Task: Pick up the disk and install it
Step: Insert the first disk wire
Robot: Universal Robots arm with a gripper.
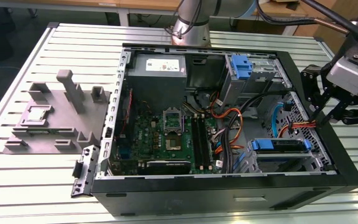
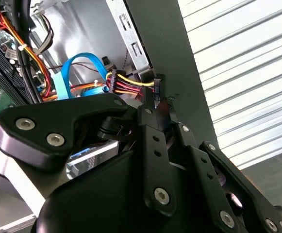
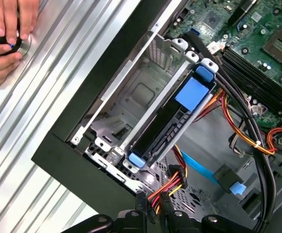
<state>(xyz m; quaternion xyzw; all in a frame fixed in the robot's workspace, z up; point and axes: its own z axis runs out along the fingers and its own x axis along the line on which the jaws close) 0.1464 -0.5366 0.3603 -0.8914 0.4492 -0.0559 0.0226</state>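
- Your gripper (image 1: 319,122) hangs at the edge of the open computer case (image 1: 229,198), on the exterior view's right, near the red and yellow wires (image 3: 167,187).
- Its fingers look slightly open, with the wires between them.
- The disk (image 3: 172,128) sits in its blue carrier inside the metal cage (image 3: 131,104), so it looks slid home.
- It lies near the gripper, not touching.
- A person's hands (image 3: 7,34) rest on the table.

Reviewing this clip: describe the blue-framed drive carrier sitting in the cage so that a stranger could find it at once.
Start at the open black computer case on the slatted table. In its corner near the gripper sits a grey metal drive cage. The carrier lies in it, a dark slab with blue end clips and a blue tab; the cage beside it is bare metal.
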